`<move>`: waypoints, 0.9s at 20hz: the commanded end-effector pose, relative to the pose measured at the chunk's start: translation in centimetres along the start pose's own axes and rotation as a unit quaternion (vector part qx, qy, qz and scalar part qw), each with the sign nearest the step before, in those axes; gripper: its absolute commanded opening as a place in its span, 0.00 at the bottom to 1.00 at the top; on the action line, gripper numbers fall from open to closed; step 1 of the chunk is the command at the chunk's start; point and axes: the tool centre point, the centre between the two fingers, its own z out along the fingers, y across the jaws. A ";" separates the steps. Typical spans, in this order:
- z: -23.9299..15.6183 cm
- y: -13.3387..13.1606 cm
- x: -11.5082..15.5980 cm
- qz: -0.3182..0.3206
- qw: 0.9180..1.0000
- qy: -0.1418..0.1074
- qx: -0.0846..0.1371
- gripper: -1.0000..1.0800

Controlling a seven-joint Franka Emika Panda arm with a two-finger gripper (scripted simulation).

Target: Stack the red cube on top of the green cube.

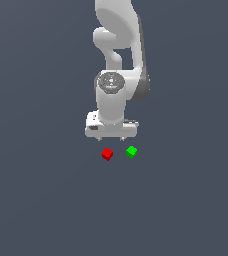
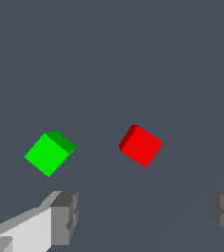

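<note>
The red cube (image 1: 107, 154) (image 2: 141, 146) rests on the grey floor, with the green cube (image 1: 131, 151) (image 2: 49, 153) a short gap away toward the exterior view's right. Both are tiny and lie flat, apart from each other. My gripper (image 1: 111, 138) (image 2: 146, 219) hangs above and just behind them, fingers pointing down, open and holding nothing. In the wrist view its two grey fingertips (image 2: 65, 216) stand wide apart, and the red cube lies ahead of the gap between them.
A plain dark grey surface (image 1: 46, 200) stretches all around. The white arm (image 1: 118, 60) rises behind the cubes in the exterior view.
</note>
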 end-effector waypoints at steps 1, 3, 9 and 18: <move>0.0 0.0 0.0 0.000 1.000 0.000 0.000 0.96; 0.0 0.0 0.0 0.002 1.000 0.000 0.000 0.96; 0.5 0.1 0.2 0.025 1.000 0.002 0.001 0.96; 2.5 0.7 0.8 0.116 0.993 0.008 0.006 0.96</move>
